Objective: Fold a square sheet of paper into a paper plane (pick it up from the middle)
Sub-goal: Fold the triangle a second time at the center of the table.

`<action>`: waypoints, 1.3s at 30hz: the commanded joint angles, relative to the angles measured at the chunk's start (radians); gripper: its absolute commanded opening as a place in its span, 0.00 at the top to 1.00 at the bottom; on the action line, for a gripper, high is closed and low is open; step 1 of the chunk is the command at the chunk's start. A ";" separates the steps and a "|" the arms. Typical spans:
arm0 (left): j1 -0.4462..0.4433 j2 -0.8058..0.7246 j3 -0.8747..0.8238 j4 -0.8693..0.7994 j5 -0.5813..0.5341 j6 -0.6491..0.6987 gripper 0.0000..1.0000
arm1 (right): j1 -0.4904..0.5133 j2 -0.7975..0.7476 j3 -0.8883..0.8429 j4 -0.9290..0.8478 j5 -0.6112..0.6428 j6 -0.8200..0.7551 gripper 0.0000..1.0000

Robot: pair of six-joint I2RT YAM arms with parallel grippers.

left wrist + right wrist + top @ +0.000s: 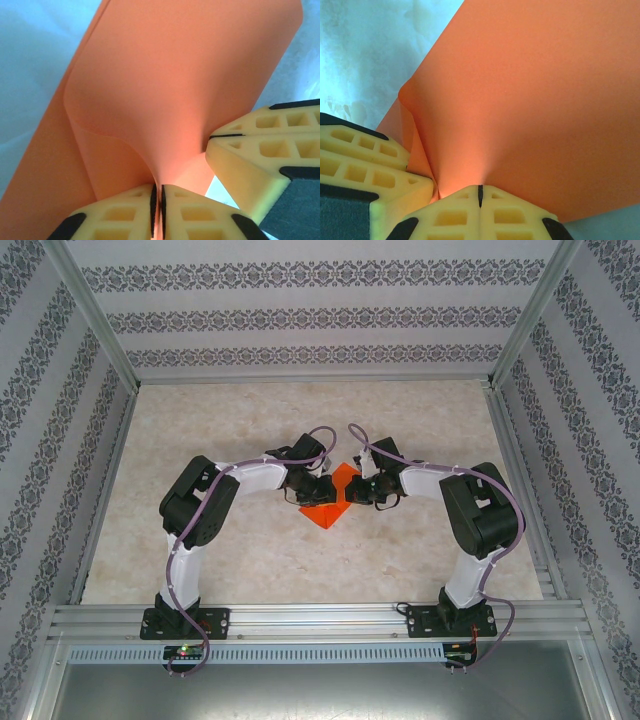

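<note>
The square sheet of paper [330, 508] is bright orange and lies folded in layers at the middle of the table, between my two grippers. In the left wrist view the sheet [175, 75] rises in a curved flap from my left gripper [157, 189], whose pads are slightly open on either side of it. The right gripper's yellow fingers [260, 145] clamp the paper's edge beside it. In the right wrist view my right gripper [480, 189] is shut on the sheet [535, 100], with the left fingers [365, 155] close at the left. The paper plane is out of view.
The table [250, 560] has a pale marbled top. Aluminium rails [320, 618] run along its near edge, and patterned walls [320, 300] close the back and sides. Both arms [200, 505] bend inward toward the centre.
</note>
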 commanded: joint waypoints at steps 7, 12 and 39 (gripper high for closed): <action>0.013 0.024 -0.014 0.014 -0.022 0.014 0.61 | -0.019 -0.063 -0.038 0.015 -0.048 0.015 0.91; 0.010 0.017 -0.028 0.044 -0.014 0.015 0.53 | -0.052 -0.115 -0.071 0.041 -0.081 0.037 0.89; 0.010 -0.048 -0.109 0.142 -0.004 0.010 0.64 | -0.025 -0.220 -0.171 0.148 -0.213 0.170 0.96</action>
